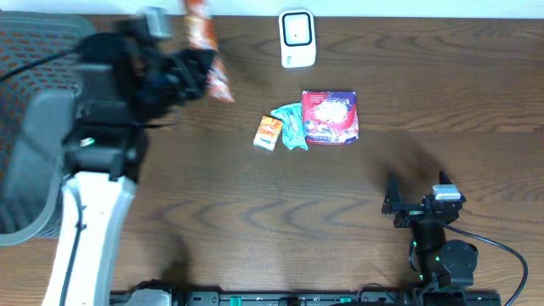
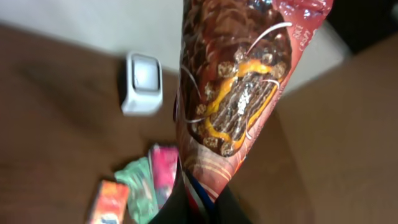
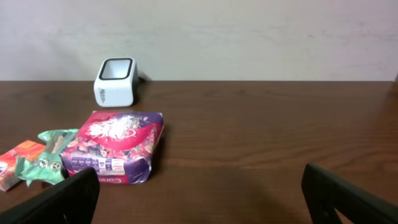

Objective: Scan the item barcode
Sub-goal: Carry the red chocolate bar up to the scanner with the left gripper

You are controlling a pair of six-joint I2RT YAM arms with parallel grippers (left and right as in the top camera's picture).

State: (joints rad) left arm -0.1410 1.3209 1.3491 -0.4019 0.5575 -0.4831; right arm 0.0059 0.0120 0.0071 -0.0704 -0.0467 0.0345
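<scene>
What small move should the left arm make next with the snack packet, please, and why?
Probably carry the snack packet rightward toward the white scanner: the left gripper is shut on it, but it hangs well left of the scanner.

Pink bag (image 1: pixel 331 117), green packet (image 1: pixel 291 126) and orange box (image 1: pixel 269 133) stand before the scanner (image 1: pixel 297 38); table (image 1: pixel 459 85) rightward lies open.

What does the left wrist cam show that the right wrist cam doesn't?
Left wrist only: the brown-and-red snack bag, close up, clamped in the left hand. Right wrist only: the right hand, open and empty, low over the table. Both: the white scanner, pink bag, green packet and orange box.
</scene>
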